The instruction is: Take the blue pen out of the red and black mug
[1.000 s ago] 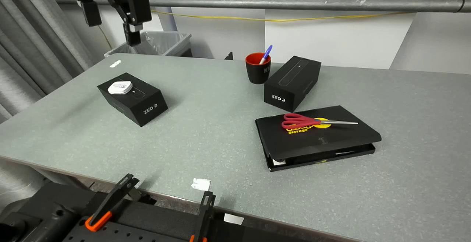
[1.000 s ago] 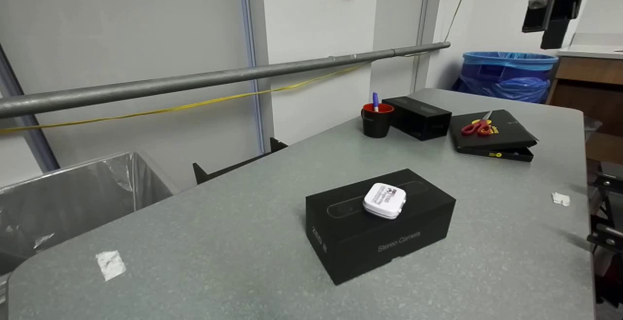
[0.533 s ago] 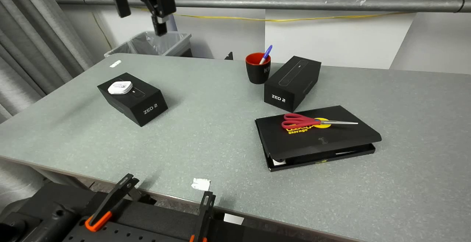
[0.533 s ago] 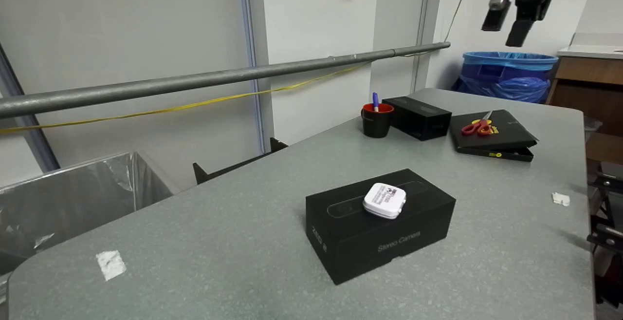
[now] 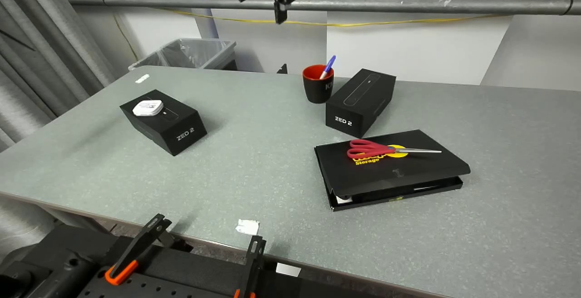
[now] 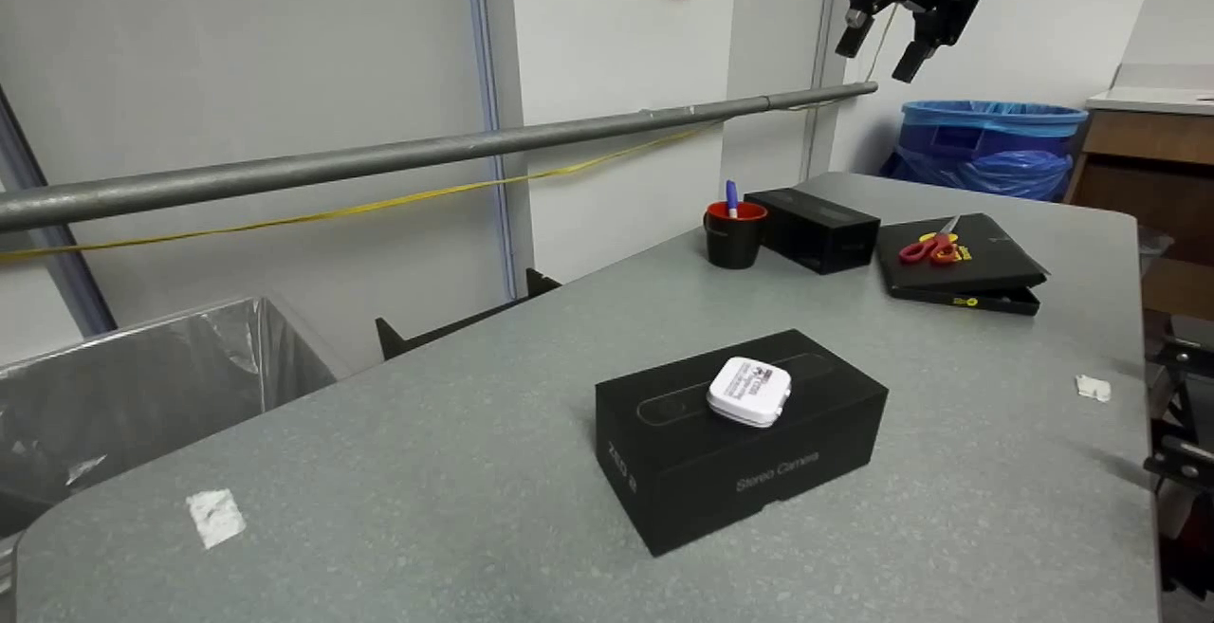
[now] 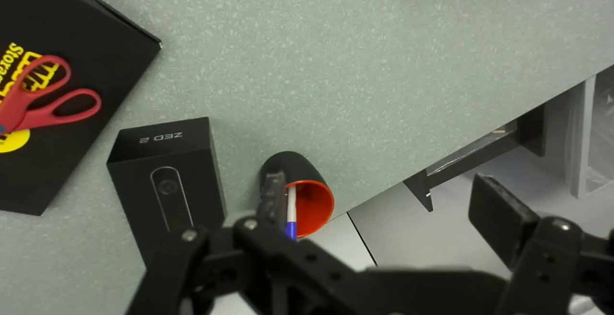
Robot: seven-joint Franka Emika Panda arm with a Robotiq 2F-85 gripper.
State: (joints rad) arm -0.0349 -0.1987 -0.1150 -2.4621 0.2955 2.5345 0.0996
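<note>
The black mug with a red inside (image 5: pixel 316 90) stands upright near the back table edge in both exterior views. It also shows in the wrist view (image 7: pixel 288 164). The blue pen (image 5: pixel 331 63) leans in it, its blue end sticking up above the rim. In the wrist view the pen (image 7: pixel 291 209) is partly hidden behind a finger. My gripper (image 5: pixel 262 5) is open and empty, high above the table and apart from the mug. Its fingers are wide apart in the wrist view (image 7: pixel 379 194), with one finger overlapping the mug's side.
A black ZED 2 box (image 5: pixel 361 100) stands right beside the mug. A black storage box (image 5: pixel 390 171) with red scissors (image 5: pixel 370 149) lies nearby. Another black box (image 6: pixel 744 462) carries a white case (image 6: pixel 749 391). A metal pipe (image 5: pixel 386 4) runs along the wall behind the mug.
My gripper has moved through the air toward the mug, rightward and up in an exterior view and leftward in an exterior view. It stays open. Mug and pen have not moved.
</note>
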